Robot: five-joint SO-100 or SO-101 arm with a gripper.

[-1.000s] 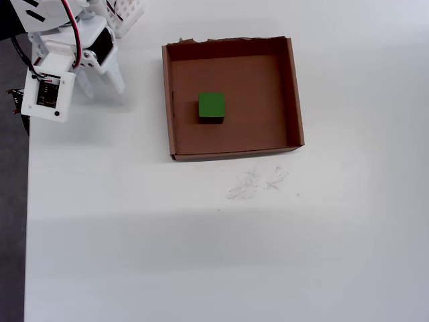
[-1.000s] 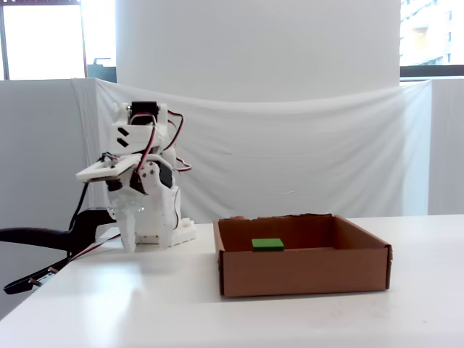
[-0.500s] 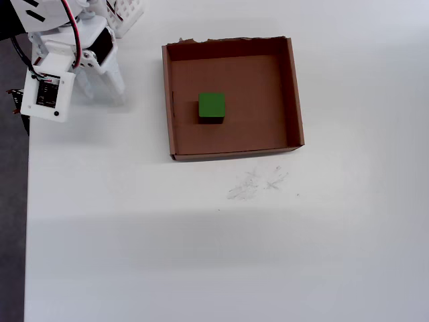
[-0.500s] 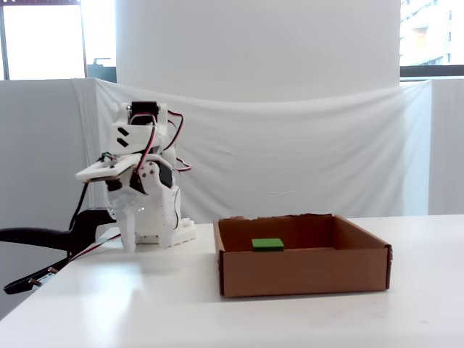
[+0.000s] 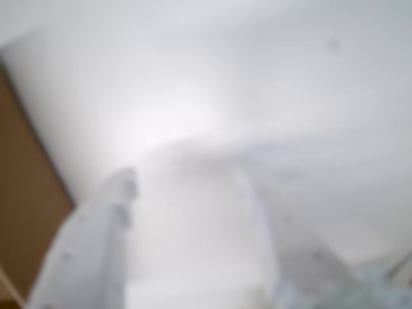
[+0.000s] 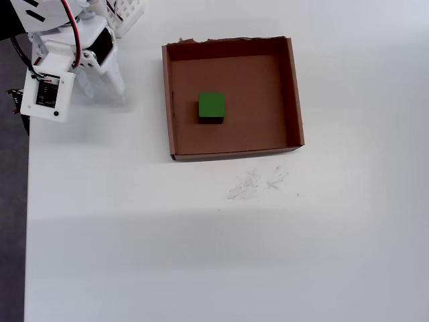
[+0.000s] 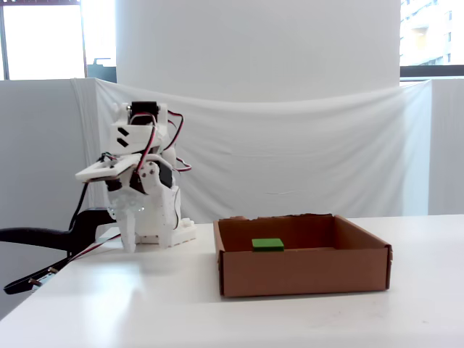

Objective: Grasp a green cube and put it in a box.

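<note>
the green cube lies flat on the floor of the box, a little left of the box's centre in the overhead view and clear of all four walls. in the fixed view only the cube's top shows above the near wall of the box. the far edge of the box is ragged in the overhead view; the other three walls are straight and upright.

the box sits on the white counter. just in front of its near wall, in the overhead view, there are faint grey scribble marks on the counter surface.

the arm is folded back at the upper left corner of the overhead view, well apart from the box. the pincer points down at the counter beside the arm's base, with its tips close to or on the surface; which of the two cannot be told. in the fixed view the pincer hangs to the left of the box.

the wrist view is badly blurred. it shows the two fingers standing apart, with bare white counter between them and nothing gripped. a brown strip at the left edge of that view appears to be the box.

a black cable trails off the counter's left side in the fixed view.
</note>
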